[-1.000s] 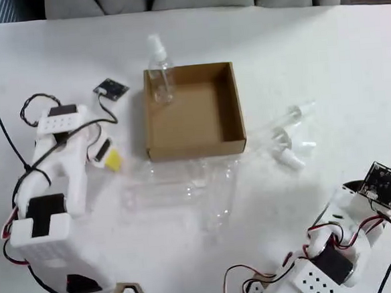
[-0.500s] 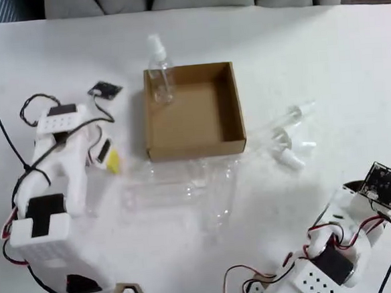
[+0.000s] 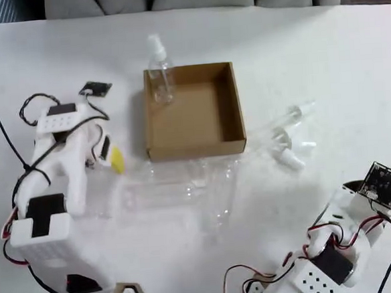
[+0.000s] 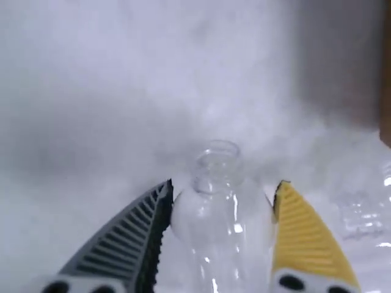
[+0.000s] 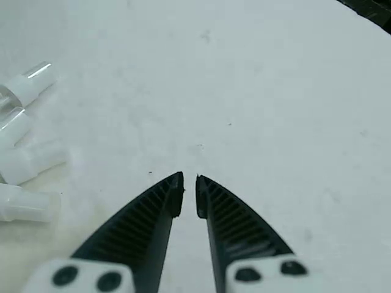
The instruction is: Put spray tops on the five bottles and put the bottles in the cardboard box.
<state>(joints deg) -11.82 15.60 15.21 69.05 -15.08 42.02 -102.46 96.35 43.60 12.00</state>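
A clear bottle (image 4: pixel 221 235) with a bare open neck sits between the grey and yellow fingers of my left gripper (image 4: pixel 223 189), which is shut on its shoulders. In the high view that gripper (image 3: pixel 109 156) is left of the cardboard box (image 3: pixel 236 107). One bottle with a spray top (image 3: pixel 158 74) stands in the box's far left corner. More clear bottles (image 3: pixel 168 192) lie in front of the box. Loose spray tops (image 3: pixel 289 146) lie to the box's right and show as white spray tops (image 5: pixel 27 162) in the right wrist view. My right gripper (image 5: pixel 188 195) is shut on nothing, low over bare table.
The left arm's white body (image 3: pixel 48 197) and its black cables (image 3: pixel 7 136) take up the table's left side. The right arm's body (image 3: pixel 337 250) sits at the near right corner. Open white table lies behind the box and at the far right.
The left wrist has turned, its small camera board swinging left away from the box. The yellow finger shifted slightly. The right arm has not moved.
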